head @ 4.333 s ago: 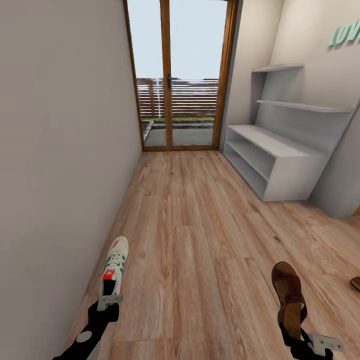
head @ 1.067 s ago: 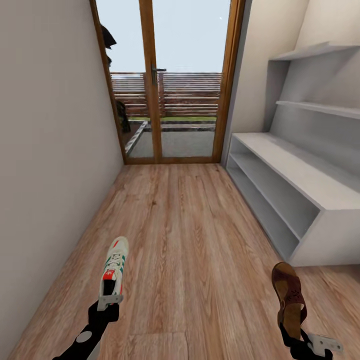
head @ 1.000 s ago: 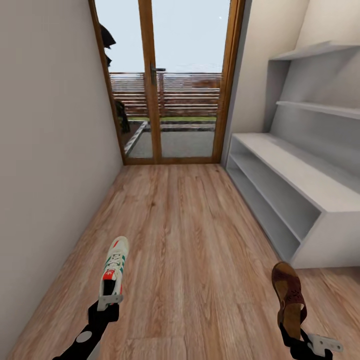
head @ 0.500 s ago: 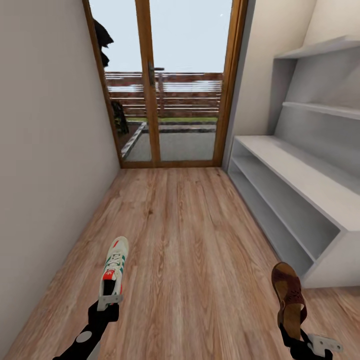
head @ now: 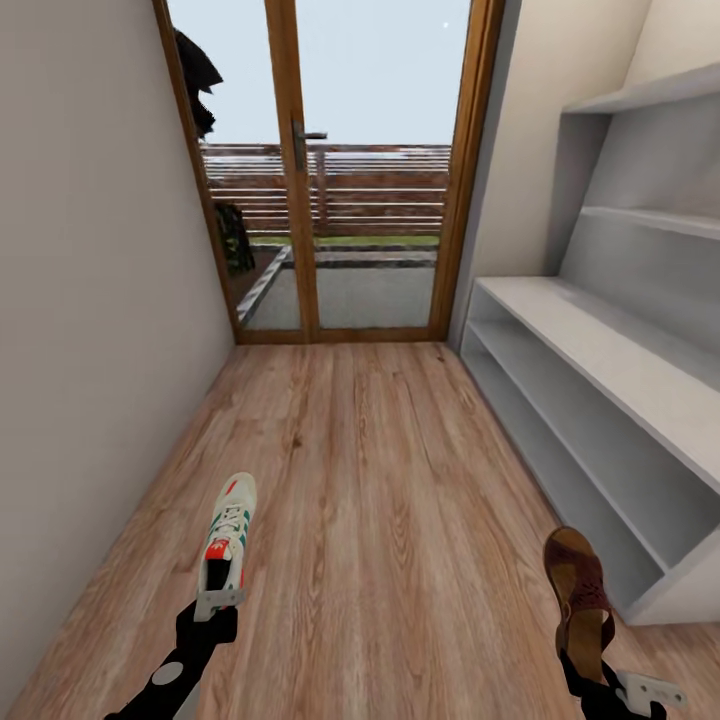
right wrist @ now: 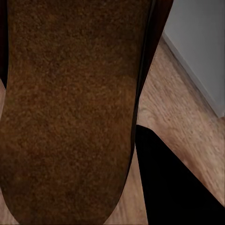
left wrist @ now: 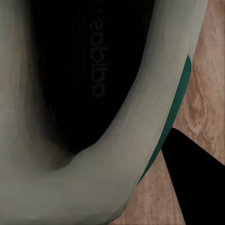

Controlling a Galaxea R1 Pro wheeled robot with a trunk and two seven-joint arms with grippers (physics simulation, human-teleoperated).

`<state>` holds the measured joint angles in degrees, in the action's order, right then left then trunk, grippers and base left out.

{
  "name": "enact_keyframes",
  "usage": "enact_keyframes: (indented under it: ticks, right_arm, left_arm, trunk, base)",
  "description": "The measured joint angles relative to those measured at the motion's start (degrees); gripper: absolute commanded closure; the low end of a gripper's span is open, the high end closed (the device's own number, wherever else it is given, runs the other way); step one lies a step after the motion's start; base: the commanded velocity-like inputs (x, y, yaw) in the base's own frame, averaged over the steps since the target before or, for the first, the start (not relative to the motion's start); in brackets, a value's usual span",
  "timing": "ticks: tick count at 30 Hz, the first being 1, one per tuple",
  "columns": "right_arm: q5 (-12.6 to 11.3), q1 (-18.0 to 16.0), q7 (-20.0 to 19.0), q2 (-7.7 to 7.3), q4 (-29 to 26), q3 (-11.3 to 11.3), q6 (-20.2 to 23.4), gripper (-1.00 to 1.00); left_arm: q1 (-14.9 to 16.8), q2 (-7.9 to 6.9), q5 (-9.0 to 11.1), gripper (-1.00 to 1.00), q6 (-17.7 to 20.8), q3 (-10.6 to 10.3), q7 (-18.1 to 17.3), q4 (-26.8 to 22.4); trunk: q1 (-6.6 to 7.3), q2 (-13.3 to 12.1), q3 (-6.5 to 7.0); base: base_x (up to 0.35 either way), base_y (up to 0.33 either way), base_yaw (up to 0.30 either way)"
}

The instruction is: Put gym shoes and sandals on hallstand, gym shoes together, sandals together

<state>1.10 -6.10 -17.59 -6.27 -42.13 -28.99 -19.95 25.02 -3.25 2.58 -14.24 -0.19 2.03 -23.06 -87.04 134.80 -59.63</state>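
Note:
My left gripper [head: 220, 600] is shut on the heel of a white gym shoe [head: 229, 535] with green stripes, held toe-forward above the corridor floor [head: 370, 480]. The left wrist view looks into that gym shoe's dark inside [left wrist: 79, 79]. At the right, my right gripper [head: 590, 672] is shut on the heel end of a dark brown sandal [head: 578, 590], and its tan footbed [right wrist: 70, 108] shows close up in the right wrist view. The pale-grey hallstand [head: 600, 370] runs along the right wall, its shelves bare, its near end just right of the sandal.
A plain wall [head: 90, 300] bounds the corridor on the left. A wood-framed glass door [head: 330, 180] closes the far end, with a fenced terrace beyond. Floating grey shelves [head: 650, 160] hang above the hallstand. Open wood floor lies ahead between both arms.
The view has travelled forward along the corridor: the door and hallstand appear nearer and larger. Both grippers keep their shoes in the same place relative to me.

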Motion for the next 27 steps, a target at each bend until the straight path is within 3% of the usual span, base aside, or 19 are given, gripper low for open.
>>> enact_keyframes:
  ticks: [19,27]
  right_arm:
    - [0.0,0.0,0.0,-0.01,0.1,0.0,0.0,1.00]
    - [0.1,0.0,0.0,-0.01,0.1,0.0,0.1,1.00]
  left_arm:
    - [0.0,0.00,0.0,1.00,0.0,0.0,0.0,0.0]
    - [0.0,0.01,0.0,1.00,0.0,0.0,0.0,0.0]
  trunk:
    - [0.00,0.0,0.00]
    - [0.00,0.0,0.00]
  base:
    - [0.339,0.000,-0.001]
    - [0.339,0.022,-0.164]
